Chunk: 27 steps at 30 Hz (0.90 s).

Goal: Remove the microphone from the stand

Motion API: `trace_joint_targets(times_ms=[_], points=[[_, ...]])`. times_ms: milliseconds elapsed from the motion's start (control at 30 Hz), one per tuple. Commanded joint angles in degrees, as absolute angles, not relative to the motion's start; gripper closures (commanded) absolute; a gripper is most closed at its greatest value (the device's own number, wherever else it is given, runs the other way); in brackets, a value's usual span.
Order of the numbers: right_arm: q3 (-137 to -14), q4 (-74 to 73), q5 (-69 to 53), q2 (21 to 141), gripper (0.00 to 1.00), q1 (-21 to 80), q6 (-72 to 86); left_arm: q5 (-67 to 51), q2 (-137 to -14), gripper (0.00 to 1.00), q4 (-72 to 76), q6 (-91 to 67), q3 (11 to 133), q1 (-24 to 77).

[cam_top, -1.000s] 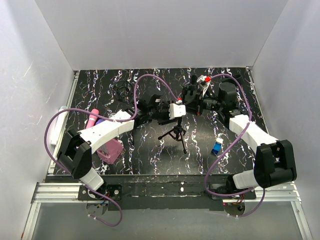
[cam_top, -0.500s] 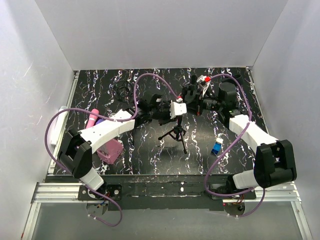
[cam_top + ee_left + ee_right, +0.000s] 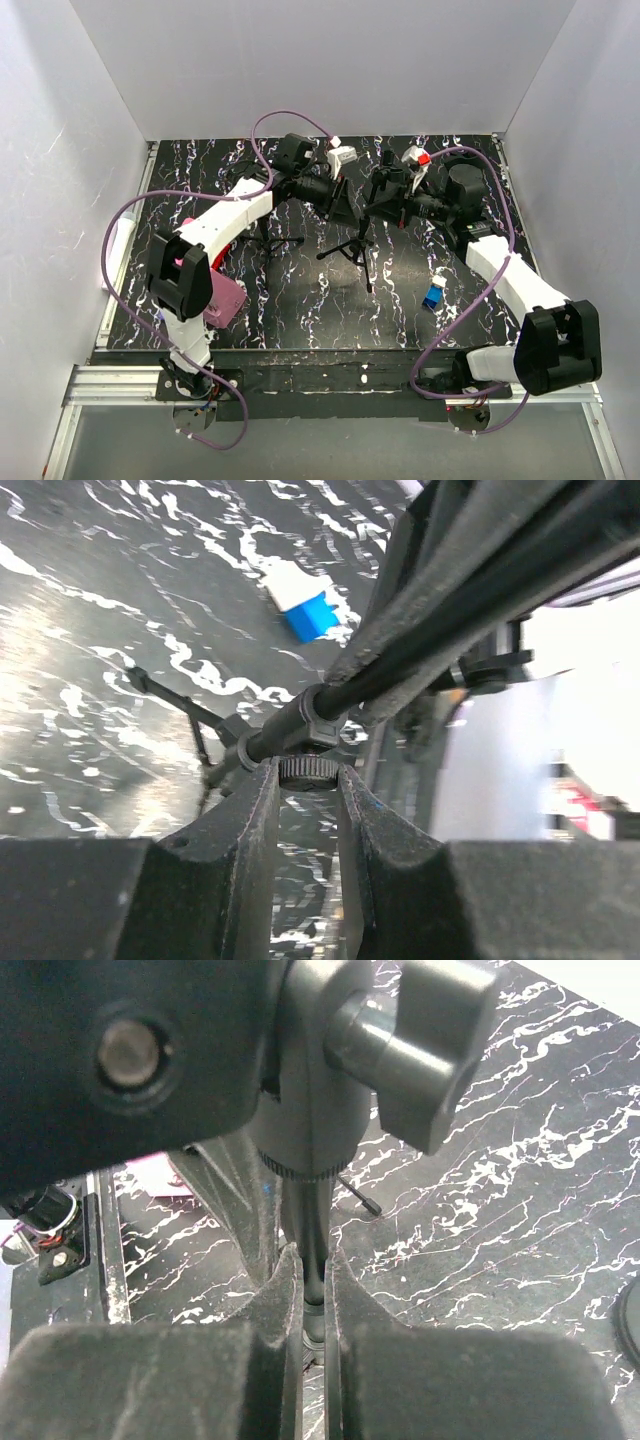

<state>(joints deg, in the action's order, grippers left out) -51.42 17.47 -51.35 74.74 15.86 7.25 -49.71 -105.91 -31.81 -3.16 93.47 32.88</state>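
Left end effector (image 3: pixel 308 780) has its fingers pressed together on a knurled knob on the shaft of the stand (image 3: pixel 290 725), gripping it from both sides. Right end effector (image 3: pixel 312 1270) is clamped on the stand's thin upright rod, just below a round collar that carries a side knob. In the overhead view the two meet at the stand's head, the left end effector (image 3: pixel 345 205) on the stand's left and the right end effector (image 3: pixel 385 200) on its right, with the tripod legs (image 3: pixel 352 252) spread on the marbled desk (image 3: pixel 300 310) beneath them. The microphone (image 3: pixel 362 190) is hard to pick out among the black parts. It appears to be the dark body at the stand's top, between both end effectors. A blue-and-white block (image 3: pixel 434 293) lies right of the stand, and a pink object (image 3: pixel 226 300) lies well left of it.
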Motion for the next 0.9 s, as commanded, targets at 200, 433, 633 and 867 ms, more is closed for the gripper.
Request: trace_joint_targets(times_ms=[200,433,633,867], points=[[-50.6,15.6,-57.0,70.8,0.99,16.8,7.6,-65.8,-113.1,1.00,-33.1,-23.0,102.7,29.3],[-50.4,14.8,-56.5,70.8,0.99,16.8,7.6,-47.9,-111.6,0.50,-33.7,-18.1,102.4,29.4],[-50.3,15.3,-56.3,73.3,0.99,16.8,10.5,-33.9,-101.8,0.20,-26.3,12.0,90.5,31.5],[-50.3,16.2,-56.0,74.9,0.99,16.8,11.9,-31.2,-88.0,0.18,-17.5,40.6,72.9,38.9]])
